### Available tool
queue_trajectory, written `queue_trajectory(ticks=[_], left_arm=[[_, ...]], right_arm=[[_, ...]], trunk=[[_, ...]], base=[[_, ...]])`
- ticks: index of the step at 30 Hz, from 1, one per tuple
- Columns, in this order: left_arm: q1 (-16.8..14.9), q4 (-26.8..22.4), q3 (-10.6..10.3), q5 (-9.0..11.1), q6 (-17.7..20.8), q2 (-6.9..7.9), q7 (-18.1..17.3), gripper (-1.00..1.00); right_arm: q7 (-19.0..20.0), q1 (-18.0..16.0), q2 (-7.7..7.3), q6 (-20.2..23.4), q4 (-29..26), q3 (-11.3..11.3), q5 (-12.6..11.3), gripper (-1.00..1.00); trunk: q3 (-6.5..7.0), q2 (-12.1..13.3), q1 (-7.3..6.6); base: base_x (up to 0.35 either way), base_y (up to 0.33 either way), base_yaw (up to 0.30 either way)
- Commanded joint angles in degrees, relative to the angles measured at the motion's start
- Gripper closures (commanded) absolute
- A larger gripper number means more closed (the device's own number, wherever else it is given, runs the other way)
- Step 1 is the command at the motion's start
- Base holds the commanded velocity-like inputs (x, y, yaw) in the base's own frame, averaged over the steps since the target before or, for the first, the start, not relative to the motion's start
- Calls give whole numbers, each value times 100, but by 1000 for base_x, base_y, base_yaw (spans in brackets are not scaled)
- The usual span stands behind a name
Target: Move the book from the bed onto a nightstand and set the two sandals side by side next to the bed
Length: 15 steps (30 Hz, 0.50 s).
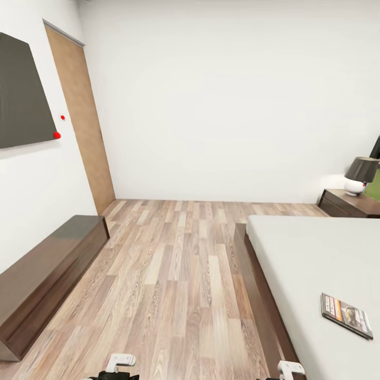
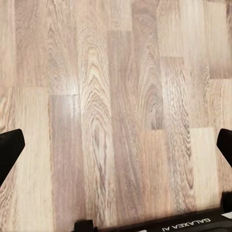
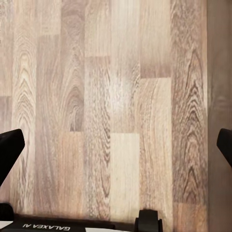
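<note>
Book (image 1: 347,315) on bed (image 1: 306,258), head view

The bed (image 1: 295,258) fills the right side, with the book (image 1: 346,315) lying on its mattress near the right edge. Far right, a lamp (image 1: 360,176) stands on the nightstand (image 1: 343,204). A long dresser (image 1: 47,274) lines the left wall; the door (image 1: 82,116) is beyond it.

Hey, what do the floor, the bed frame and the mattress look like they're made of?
Floor: wood planks, light brown with visible grain, slightly glossy. Bed frame: dark-brown wood by its look, smooth finish. Mattress: plain light-grey surface, matte, probably fabric; no weave is discernible.
</note>
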Motion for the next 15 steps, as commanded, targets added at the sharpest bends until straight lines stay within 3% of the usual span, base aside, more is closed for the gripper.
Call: queue_trajectory(ticks=[1,15], left_arm=[[-3,-5,-27,48,18,4,-13,-100],[-3,-5,-27,47,18,4,-13,-100]], right_arm=[[35,-3,0,24,-1,-43,-41,-100],[35,-3,1,24,-1,-43,-41,-100]], trunk=[[3,-4,0],[85,-4,0]], base=[[0,0,0],[0,0,0]])
